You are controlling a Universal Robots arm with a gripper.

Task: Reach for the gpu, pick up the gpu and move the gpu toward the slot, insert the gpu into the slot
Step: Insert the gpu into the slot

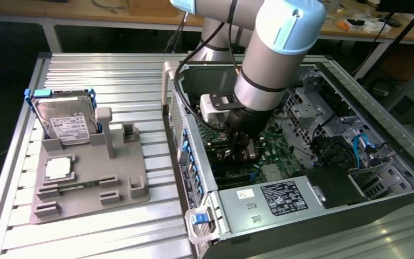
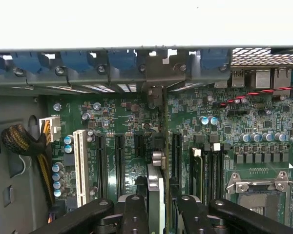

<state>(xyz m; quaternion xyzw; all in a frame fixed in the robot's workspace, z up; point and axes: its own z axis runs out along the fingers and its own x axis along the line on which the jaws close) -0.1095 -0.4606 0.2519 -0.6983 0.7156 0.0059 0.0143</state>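
pincer [image 2: 157, 207] clamps gpu [image 2: 158, 146] edge-on, upright over green motherboard [image 2: 132, 126].

**Wrist view: card held edge-on over motherboard**

Gripper [image 2: 158, 207] fingers [image 2: 135, 214] closed on either side of the gpu [image 2: 155, 187], seen edge-on and upright. Green motherboard [image 2: 132, 117] beneath, with black expansion slots [image 2: 119, 163], one white slot [image 2: 80, 165] and the processor socket [image 2: 259, 192]. Blue clips [image 2: 122, 58] line the case edge.
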